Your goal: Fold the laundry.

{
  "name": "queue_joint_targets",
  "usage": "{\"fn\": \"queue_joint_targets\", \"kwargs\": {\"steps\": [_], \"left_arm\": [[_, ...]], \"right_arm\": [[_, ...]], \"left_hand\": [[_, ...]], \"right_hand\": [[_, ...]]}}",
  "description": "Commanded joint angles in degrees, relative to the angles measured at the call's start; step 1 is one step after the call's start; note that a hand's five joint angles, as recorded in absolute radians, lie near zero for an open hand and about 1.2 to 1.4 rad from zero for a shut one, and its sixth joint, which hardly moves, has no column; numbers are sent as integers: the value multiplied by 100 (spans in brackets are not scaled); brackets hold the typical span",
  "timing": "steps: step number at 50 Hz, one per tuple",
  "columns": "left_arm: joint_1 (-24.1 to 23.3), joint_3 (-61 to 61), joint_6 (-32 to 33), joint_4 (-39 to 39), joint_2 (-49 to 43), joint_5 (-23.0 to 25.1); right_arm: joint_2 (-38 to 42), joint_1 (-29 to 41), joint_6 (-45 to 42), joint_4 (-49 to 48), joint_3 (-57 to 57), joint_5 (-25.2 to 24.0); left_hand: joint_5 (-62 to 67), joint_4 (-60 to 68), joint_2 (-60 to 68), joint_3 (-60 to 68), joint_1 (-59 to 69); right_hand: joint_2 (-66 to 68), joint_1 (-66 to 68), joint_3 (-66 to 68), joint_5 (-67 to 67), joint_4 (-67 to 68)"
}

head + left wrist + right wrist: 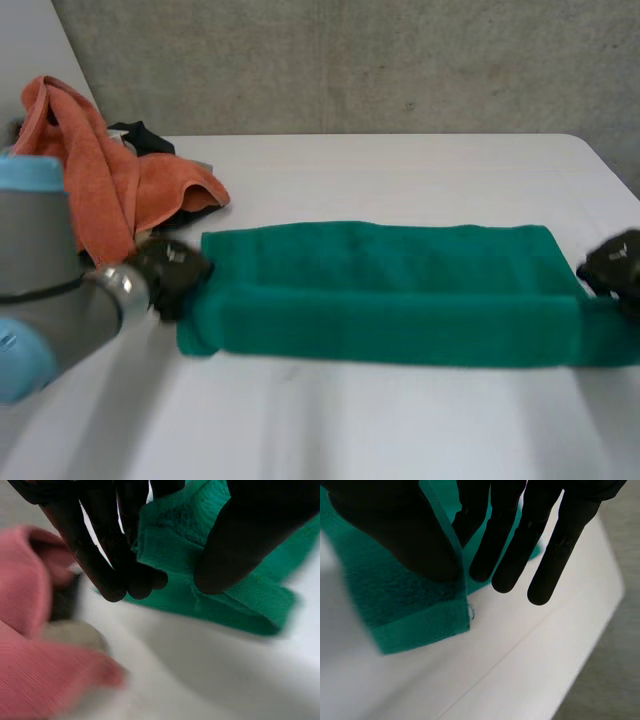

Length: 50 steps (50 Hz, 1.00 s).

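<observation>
Green towel (380,290) is held up by both hands in a long band over the middle of the worktop (400,170), stretching from near the left edge almost to the right edge. Its front layer is showing in front of the back one.

Left hand (172,268) is touching the towel's left end. In the left wrist view its fingers (112,560) are pressing together on one side of a lifted towel (240,605) edge, with the thumb (245,540) on the other side, pinching the cloth between them.

Right hand (615,265) is sitting at the towel's right end, by the worktop's right edge. In the right wrist view its thumb (400,535) is lying over the towel (410,615) corner. The fingers (505,555) are hanging straight and slightly spread on the other side. The towel's edge is running up between thumb and nearest finger and is pinched there. The corner itself is held up off the worktop (510,655).

Left arm (50,300) is coming in over the near left corner. Orange cloth (100,180) is heaped at the far left corner, just behind the left hand and apart from the towel. Dark cloth (145,137) is poking out behind the heap.
</observation>
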Motion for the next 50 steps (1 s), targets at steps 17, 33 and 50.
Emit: {"fn": "queue_joint_targets", "kwargs": {"steps": [17,33,50], "left_arm": [[3,4470,-1752,3073,-1268,-313],[-85,1043,-1647,3520,-1356,416],[-367,-2130,-515,1732,618,504]], "right_arm": [[566,899,3071,-4693,-2948,1131],[935,864,2421,-3964,-724,472],[-468,-356,358,-672,857,463]], "left_hand": [[1352,1133,1147,1189,1602],[1352,1133,1147,1189,1602],[1352,1133,1147,1189,1602]], "right_hand": [[1270,1588,1206,1139,1160],[1270,1588,1206,1139,1160],[1270,1588,1206,1139,1160]]}}
